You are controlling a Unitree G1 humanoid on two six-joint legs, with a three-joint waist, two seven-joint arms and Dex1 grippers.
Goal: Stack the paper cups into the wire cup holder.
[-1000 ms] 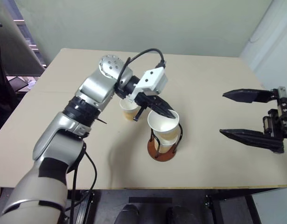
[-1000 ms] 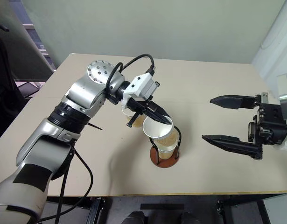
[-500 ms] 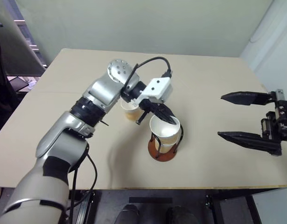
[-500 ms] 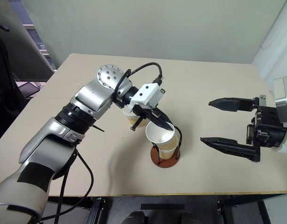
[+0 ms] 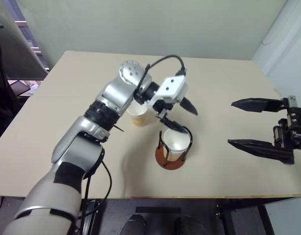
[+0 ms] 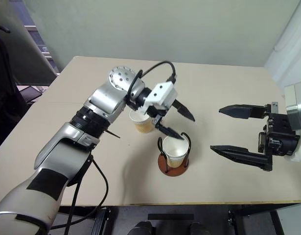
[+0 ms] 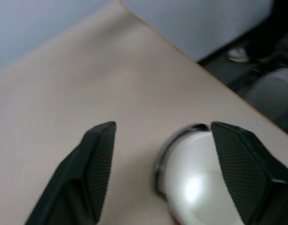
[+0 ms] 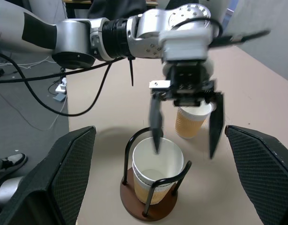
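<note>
The wire cup holder (image 5: 163, 159) stands near the table's front middle, its black loops around two nested paper cups (image 5: 175, 142). Just above their rim my left gripper (image 5: 181, 116) hangs open, one finger over the rim and the other raised clear; it holds nothing. The left wrist view looks down into the white cup (image 7: 190, 185) between those open fingers (image 7: 98, 161). A third paper cup (image 5: 138, 116) stands upright on the table just behind and left of the holder. My right gripper (image 5: 260, 125) hovers wide open and empty well to the right, facing the holder (image 8: 148, 212).
The tan table (image 5: 228, 88) has open surface behind and to the right of the holder. Its front edge runs close below the holder. A cable (image 5: 162, 61) loops over my left wrist.
My left gripper has opened and let go of the paper cup, which now sits lower, nested in the cup inside the holder. The left hand shifted slightly right. The right arm stayed still.
</note>
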